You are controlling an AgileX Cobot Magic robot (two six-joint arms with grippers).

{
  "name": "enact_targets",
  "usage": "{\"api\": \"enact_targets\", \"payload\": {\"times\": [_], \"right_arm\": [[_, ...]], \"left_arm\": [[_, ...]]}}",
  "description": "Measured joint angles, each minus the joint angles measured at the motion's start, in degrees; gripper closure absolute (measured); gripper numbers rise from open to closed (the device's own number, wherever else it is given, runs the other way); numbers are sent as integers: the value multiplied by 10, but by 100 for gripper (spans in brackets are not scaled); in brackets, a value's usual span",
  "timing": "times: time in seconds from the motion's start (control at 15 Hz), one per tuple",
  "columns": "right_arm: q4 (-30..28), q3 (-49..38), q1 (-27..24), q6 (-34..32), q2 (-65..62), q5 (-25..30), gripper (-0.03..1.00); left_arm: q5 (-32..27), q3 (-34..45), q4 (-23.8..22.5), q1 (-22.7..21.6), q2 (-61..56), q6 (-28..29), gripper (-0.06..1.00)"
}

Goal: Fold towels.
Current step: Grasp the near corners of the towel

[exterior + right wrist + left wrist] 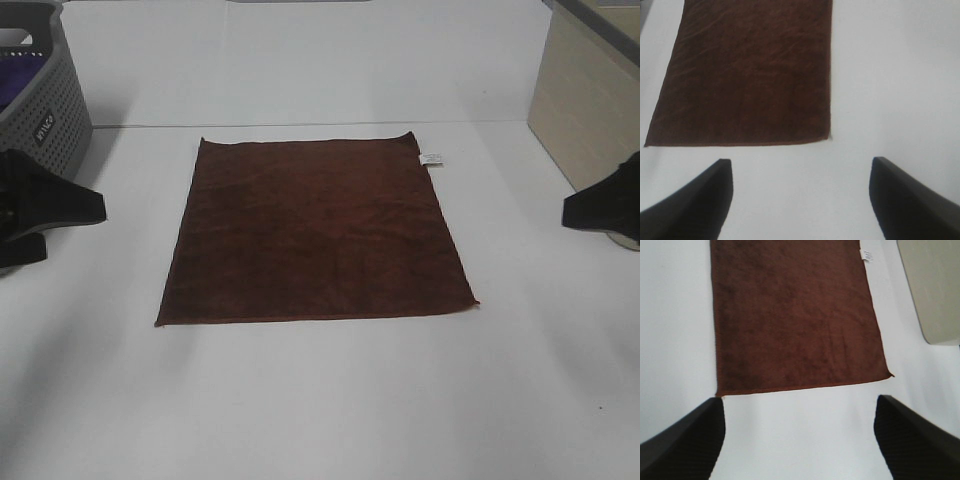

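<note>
brown towel (315, 232) flat on white table (320, 400), both arms' jaws spread wide

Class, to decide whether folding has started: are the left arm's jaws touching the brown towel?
Apart. The exterior high view shows bare white table between the left jaws and the towel's nearest edge.

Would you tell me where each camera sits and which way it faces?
Exterior high: mounted high, looking down at the towel; left gripper and right gripper show at the sides.
Left wrist: on the left arm, facing the towel past its open gripper.
Right wrist: the same from the right arm.
Shared: the towel in all; the white tag in exterior and left wrist.
</note>
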State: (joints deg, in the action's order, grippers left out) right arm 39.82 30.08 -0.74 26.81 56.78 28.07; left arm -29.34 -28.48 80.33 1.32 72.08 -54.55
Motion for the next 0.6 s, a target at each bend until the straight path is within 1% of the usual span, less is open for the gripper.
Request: {"api": "enact_targets", "payload": {"times": [0.13,0.2,0.27,0.33,0.47,0.6], "right_arm": [[70,19,0,73,82,7,23],[91,37,0,92,121,23,23],[101,64,0,99,165,50,23],[104,91,0,101,208,78,23],[108,151,0,103,284,140,23],[108,199,0,104,350,178,23]], "left_arm": [[-33,0,117,0,60,-99,19],[-53,0,159,0,89,-147,19],[-69,-2,177,0,124,-179,19],[-83,-11,183,0,156,-194,19],[-112,-40,185,0,224,-202,19],[-123,-77,184,0,280,-202,19]]}}
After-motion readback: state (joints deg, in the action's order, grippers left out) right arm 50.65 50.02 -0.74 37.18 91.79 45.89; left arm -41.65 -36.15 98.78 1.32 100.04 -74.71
